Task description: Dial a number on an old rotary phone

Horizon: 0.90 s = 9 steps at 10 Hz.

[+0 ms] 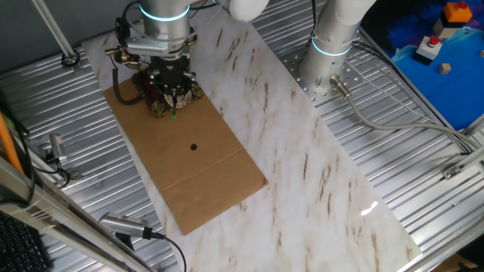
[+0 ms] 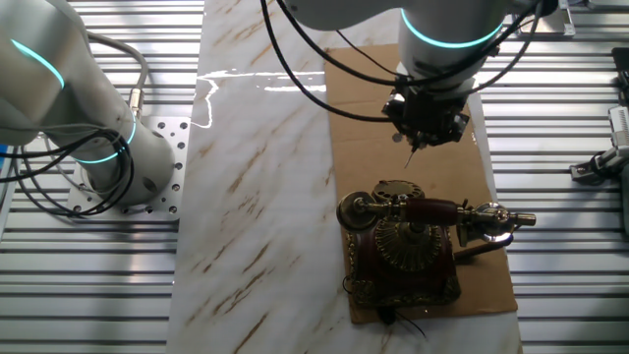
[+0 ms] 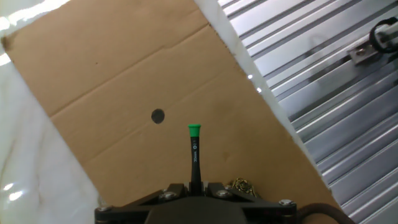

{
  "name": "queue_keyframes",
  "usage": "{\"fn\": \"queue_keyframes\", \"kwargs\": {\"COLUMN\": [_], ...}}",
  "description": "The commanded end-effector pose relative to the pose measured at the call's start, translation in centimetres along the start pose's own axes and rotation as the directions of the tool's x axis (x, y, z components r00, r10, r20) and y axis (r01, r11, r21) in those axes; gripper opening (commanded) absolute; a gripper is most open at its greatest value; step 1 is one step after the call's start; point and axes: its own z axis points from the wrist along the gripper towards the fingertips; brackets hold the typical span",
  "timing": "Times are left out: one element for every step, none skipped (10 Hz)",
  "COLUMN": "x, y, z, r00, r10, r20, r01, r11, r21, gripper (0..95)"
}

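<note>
Gripping a thin black green-tipped stick (image 3: 194,154), the gripper (image 3: 194,186) hangs just beside the old rotary phone (image 2: 405,244) over cardboard (image 3: 124,74).

Dark red-brown phone (image 2: 405,258) with gold filigree, black green-tipped stick (image 3: 194,152), plain brown cardboard (image 1: 198,177), seemingly brown-veined white marble (image 1: 318,174)

White marble-look board (image 1: 302,151) on ribbed metal table (image 1: 423,174); brown cardboard sheet (image 1: 197,181) on board; glare patches.
</note>
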Motion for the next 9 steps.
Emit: {"fn": "queue_keyframes", "kwargs": {"x": [0.1, 0.1, 0.2, 0.2, 0.2, 0.2, 0.2, 0.1, 0.1], "y": [-0.2, -0.4, -0.6, -0.8, -1.1, -1.1, -1.3, -1.2, -1.2], "z": [0.4, 0.6, 0.8, 1.1, 1.6, 1.6, 2.0, 2.2, 2.3], "r00": [1.000, 1.000, 1.000, 1.000, 0.999, 0.999, 0.999, 0.998, 0.998], "r10": [0.001, 0.001, 0.000, -0.002, -0.011, -0.011, -0.023, -0.028, -0.031], "r20": [-0.005, -0.010, -0.016, -0.025, -0.034, -0.034, -0.041, -0.047, -0.047], "r01": [-0.002, -0.001, 0.000, 0.001, 0.009, 0.009, 0.021, 0.026, 0.029], "r11": [1.000, 1.000, 1.000, 0.999, 0.999, 0.999, 0.998, 0.998, 0.998], "r21": [-0.007, -0.016, -0.027, -0.041, -0.053, -0.053, -0.056, -0.053, -0.053], "gripper": [0.0, 0.0, 0.0, 0.0, 0.0, 0.0, 0.0, 0.0, 0.0]}}
